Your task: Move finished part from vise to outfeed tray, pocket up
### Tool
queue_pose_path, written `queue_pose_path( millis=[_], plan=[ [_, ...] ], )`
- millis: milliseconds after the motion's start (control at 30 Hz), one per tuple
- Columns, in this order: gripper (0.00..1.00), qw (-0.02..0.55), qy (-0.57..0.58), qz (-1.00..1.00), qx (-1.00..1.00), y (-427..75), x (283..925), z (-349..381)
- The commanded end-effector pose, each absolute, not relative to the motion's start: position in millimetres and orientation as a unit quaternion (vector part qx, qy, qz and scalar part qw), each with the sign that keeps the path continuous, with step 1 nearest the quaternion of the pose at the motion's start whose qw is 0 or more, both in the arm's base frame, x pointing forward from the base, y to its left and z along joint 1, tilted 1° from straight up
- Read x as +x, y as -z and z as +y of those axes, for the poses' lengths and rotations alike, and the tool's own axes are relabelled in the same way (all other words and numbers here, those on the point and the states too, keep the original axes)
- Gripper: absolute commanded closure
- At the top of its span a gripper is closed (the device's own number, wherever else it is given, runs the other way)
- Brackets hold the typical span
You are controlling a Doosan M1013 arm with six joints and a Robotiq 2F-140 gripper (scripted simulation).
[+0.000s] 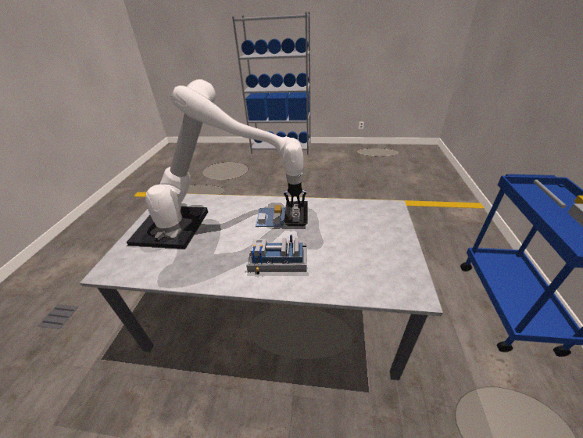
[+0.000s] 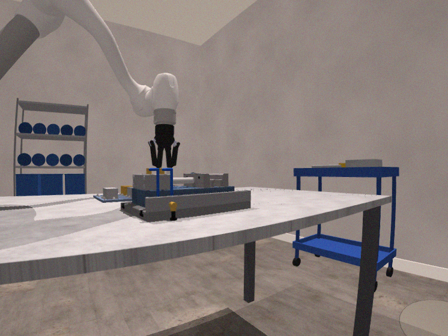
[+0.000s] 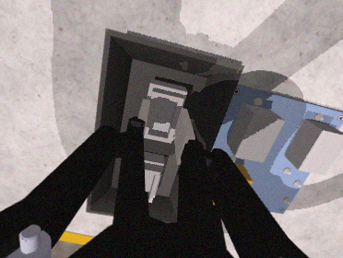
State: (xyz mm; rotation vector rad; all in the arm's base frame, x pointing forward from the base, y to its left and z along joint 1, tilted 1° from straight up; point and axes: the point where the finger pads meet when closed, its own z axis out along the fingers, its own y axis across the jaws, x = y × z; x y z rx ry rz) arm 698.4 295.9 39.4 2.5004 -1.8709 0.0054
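My gripper [image 1: 295, 201] hangs straight down over the dark outfeed tray at the back of the table. It is shut on the finished part [image 3: 161, 126], a small grey block whose pocket faces up toward the wrist camera. In the wrist view my black fingers clamp the part's two sides, with the tray's floor [image 3: 134, 92] right below it. I cannot tell whether the part touches the floor. The vise [image 1: 277, 256] stands nearer the table's front with nothing between its jaws. In the exterior view my gripper [image 2: 164, 159] is behind the vise [image 2: 188, 197], which hides the tray.
A blue fixture plate [image 1: 270, 216] with grey blocks and a yellow piece lies right beside the tray, on its left; it also shows in the wrist view [image 3: 272, 143]. My base [image 1: 166, 226] sits at the table's left. A blue cart [image 1: 531, 254] stands to the right, and a shelf [image 1: 275, 80] against the back wall.
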Motion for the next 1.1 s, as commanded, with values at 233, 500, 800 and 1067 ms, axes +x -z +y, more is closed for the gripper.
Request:
queue_pose_path(
  millis=[233, 500, 800, 1067],
  plan=[
    [1.00, 0.010, -0.001, -0.603, 0.798, -36.5, 697.6, 293.8],
    [1.00, 0.010, -0.001, -0.603, 0.798, -36.3, 697.6, 293.8],
    [1.00, 0.010, -0.001, -0.603, 0.798, -33.8, 697.7, 293.6],
    [1.00, 0.010, -0.001, -0.603, 0.798, -30.8, 697.8, 293.3]
  ],
)
